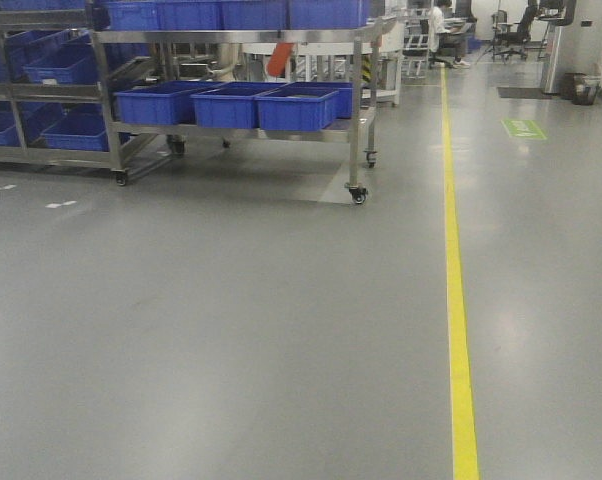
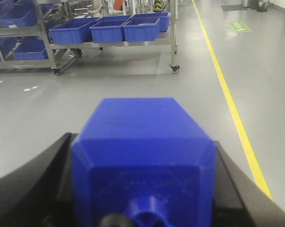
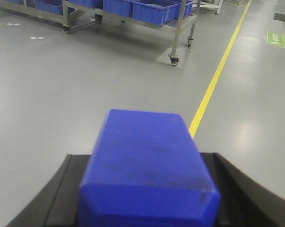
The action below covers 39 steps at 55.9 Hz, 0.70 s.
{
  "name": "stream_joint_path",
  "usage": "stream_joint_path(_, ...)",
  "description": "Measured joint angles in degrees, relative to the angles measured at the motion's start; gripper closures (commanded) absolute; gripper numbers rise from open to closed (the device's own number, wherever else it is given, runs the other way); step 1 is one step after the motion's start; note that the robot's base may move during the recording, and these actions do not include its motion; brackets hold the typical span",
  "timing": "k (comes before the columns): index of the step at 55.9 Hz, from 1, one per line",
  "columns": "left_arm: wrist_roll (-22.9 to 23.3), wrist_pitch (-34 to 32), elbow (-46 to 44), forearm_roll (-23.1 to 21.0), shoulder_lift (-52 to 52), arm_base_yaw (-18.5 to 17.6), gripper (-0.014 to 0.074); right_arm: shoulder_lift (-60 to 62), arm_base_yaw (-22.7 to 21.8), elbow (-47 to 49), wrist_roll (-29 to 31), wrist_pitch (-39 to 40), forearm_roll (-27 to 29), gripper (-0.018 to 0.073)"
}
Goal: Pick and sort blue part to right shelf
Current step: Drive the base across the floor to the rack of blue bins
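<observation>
A chunky blue part [image 2: 142, 156] with a round stub at its near end fills the left wrist view. My left gripper [image 2: 142, 144] is shut on it, black fingers [image 2: 48, 175] pressing both sides. In the right wrist view a second blue part [image 3: 145, 165], box-shaped with bevelled edges, sits between black fingers [image 3: 62, 189] of my right gripper [image 3: 145, 161], which is shut on it. Both parts hang above the grey floor. Ahead stands a steel wheeled shelf [image 1: 353, 120] carrying blue bins [image 1: 296, 108]. Neither gripper shows in the front view.
A second rack with blue bins [image 1: 76, 128] stands left of the first. A yellow floor line [image 1: 456, 300] runs away on the right, with a green floor mark [image 1: 522, 128] beyond it. Far back are desks, chairs and a seated person [image 1: 439, 28].
</observation>
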<state>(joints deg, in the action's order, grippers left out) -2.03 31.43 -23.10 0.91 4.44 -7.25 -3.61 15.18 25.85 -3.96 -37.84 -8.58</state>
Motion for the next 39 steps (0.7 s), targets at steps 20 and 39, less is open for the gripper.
stream_joint_path(20,0.0,0.0,0.0,0.0,0.0,0.0,0.0220,0.0,0.0,0.0,0.0,0.0,0.0,0.0350)
stream_joint_path(39,0.0,0.0,0.0,0.0,0.0,0.0,0.0220,0.0,0.0,0.0,0.0,0.0,0.0,0.0350)
